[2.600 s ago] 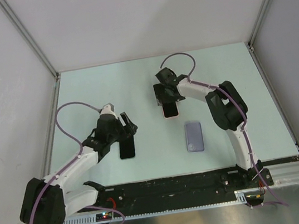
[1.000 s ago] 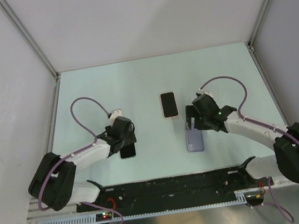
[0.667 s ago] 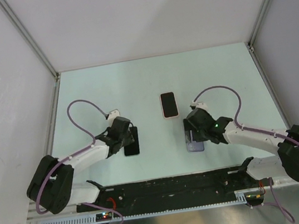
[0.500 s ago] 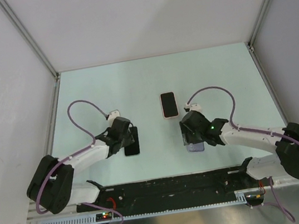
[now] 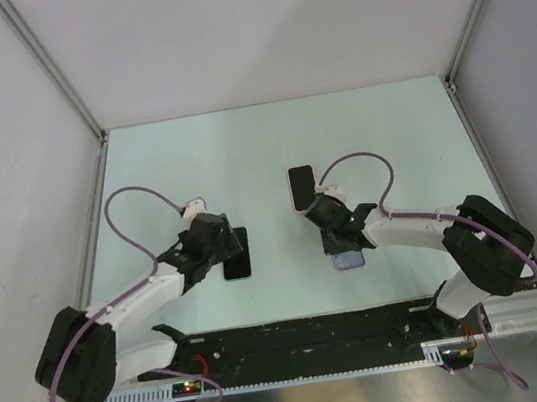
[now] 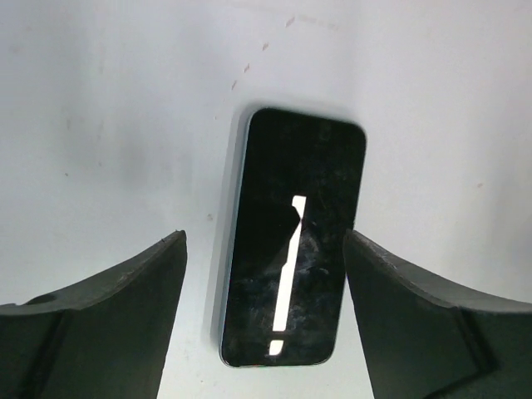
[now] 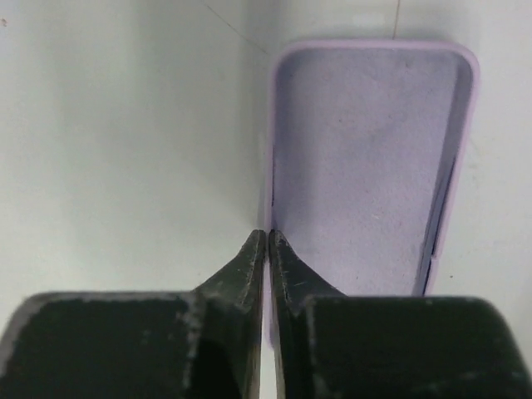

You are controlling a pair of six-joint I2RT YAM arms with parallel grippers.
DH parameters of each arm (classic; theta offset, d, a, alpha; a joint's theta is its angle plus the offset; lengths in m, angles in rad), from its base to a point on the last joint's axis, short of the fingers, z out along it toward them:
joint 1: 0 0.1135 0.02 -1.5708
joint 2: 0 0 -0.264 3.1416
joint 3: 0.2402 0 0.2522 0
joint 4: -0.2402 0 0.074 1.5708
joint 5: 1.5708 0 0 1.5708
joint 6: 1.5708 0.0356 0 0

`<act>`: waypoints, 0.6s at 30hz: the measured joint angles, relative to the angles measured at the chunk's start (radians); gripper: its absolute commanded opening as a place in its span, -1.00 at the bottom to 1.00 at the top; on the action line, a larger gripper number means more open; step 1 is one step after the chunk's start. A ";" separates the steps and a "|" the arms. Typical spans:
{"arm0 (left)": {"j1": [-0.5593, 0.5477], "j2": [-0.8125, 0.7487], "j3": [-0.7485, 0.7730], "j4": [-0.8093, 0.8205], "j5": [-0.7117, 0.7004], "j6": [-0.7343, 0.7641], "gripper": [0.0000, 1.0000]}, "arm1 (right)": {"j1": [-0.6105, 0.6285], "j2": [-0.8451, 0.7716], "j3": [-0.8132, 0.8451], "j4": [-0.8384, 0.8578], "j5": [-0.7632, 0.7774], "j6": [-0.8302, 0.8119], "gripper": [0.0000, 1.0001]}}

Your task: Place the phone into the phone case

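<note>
Left gripper (image 6: 264, 245) is standing wide open and holding nothing. Its fingers (image 6: 125, 307) are flanking the near end of the phone (image 6: 291, 249) with a clear gap on the left side only. The phone is lying flat on the table (image 6: 100, 100), dark screen up, left of centre.

Right gripper (image 7: 268, 241) is closed to a hairline. Its tips are pinching the left wall of the case (image 7: 366, 166), one finger outside it and one inside. The lilac case is lying open side up, well apart from the phone, on the right.

A second phone (image 5: 302, 186) with a pink rim is lying just beyond the right gripper.
</note>
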 measured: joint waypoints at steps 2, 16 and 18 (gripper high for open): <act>0.013 -0.048 -0.002 -0.001 -0.001 0.000 0.61 | 0.000 0.013 0.013 -0.003 -0.006 0.035 -0.98; -0.026 -0.153 0.004 -0.010 0.068 -0.003 0.64 | 0.034 -0.081 0.032 -0.067 -0.028 0.609 0.39; -0.062 -0.145 0.010 -0.011 0.071 -0.011 0.65 | 0.042 -0.127 0.033 -0.066 -0.023 0.656 0.65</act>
